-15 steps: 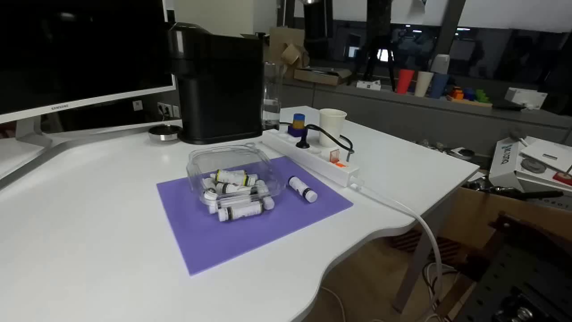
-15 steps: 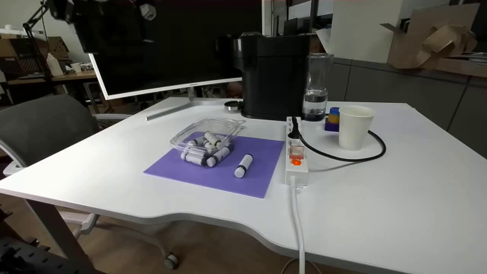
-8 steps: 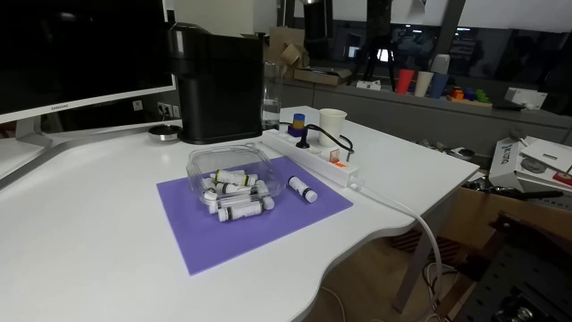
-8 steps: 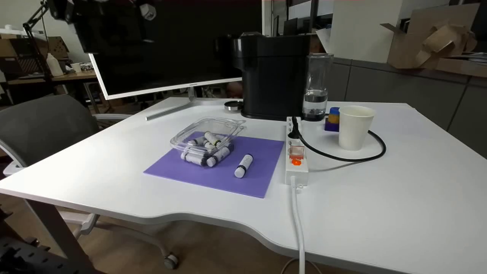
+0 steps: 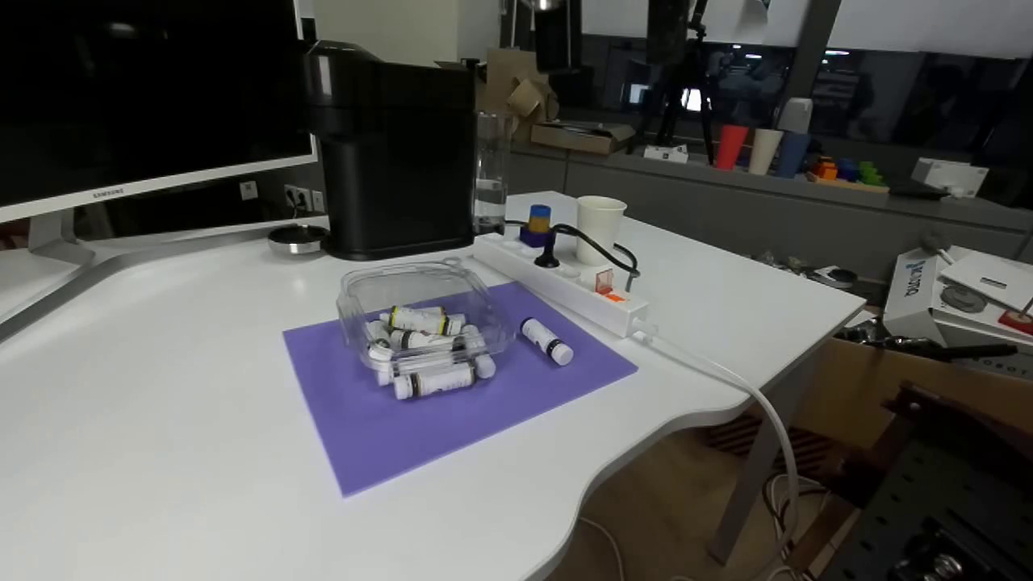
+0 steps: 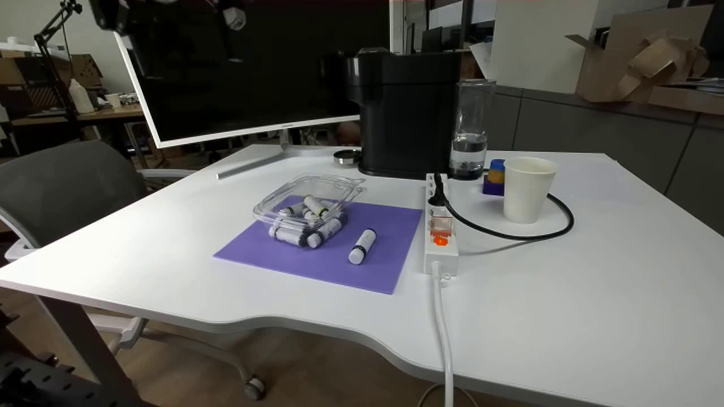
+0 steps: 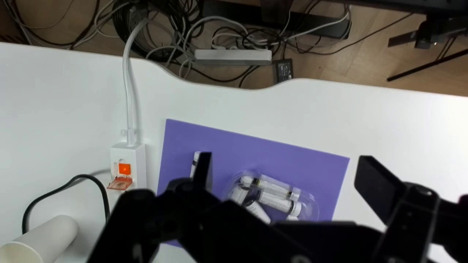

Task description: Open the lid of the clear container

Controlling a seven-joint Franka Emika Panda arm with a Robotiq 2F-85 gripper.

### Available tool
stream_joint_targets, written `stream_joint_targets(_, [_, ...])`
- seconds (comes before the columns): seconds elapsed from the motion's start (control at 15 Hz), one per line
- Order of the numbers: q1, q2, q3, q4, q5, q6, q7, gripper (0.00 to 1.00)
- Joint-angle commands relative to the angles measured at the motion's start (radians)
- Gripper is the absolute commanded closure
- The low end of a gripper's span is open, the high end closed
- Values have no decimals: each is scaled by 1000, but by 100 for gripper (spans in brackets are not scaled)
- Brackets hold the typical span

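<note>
The clear container (image 5: 494,327) stands on the purple mat (image 5: 403,452) with several white tubes (image 5: 421,342) in it. It shows in both exterior views (image 6: 263,213). The lid (image 5: 407,278) seems to be its flat see-through top; I cannot make out its edge from the tub. A small clear tab (image 6: 356,182) sticks out at a back corner. In the wrist view the container (image 7: 310,210) lies below my gripper (image 7: 285,157), partly hidden by it. My gripper is open and empty, well above the container. The fingers (image 7: 378,186) stand wide apart.
A loose white tube (image 5: 547,341) lies on the mat beside the container. A white power strip (image 5: 557,282) with a black cable, a paper cup (image 6: 527,189) and a black machine (image 6: 410,113) stand around it. A monitor (image 5: 145,97) is behind. The desk's front edge is curved.
The dark arm parts at the top edge of both exterior views have shifted sideways a little within the last half second. The container, tubes and mat have not moved.
</note>
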Motion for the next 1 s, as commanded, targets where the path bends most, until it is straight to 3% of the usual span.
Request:
stream_joint_targets(0.0, [-46,99,-40,42,-65,130,8,0])
stream_joint_targets(0.33, [-108,323,-96,169,-154,305,-46,0])
stream_joint_targets(0.47, [-86,423,-139,249,-96,333,-141,0])
stream_joint_targets(0.73, [-75,613,-173,438,32,294,-354,0])
stream_joint_targets(0.87, [-92,667,-165,512,17,236,-323,0])
stream_joint_targets(0.93, [-92,601,-159,413,16,302,-322,0])
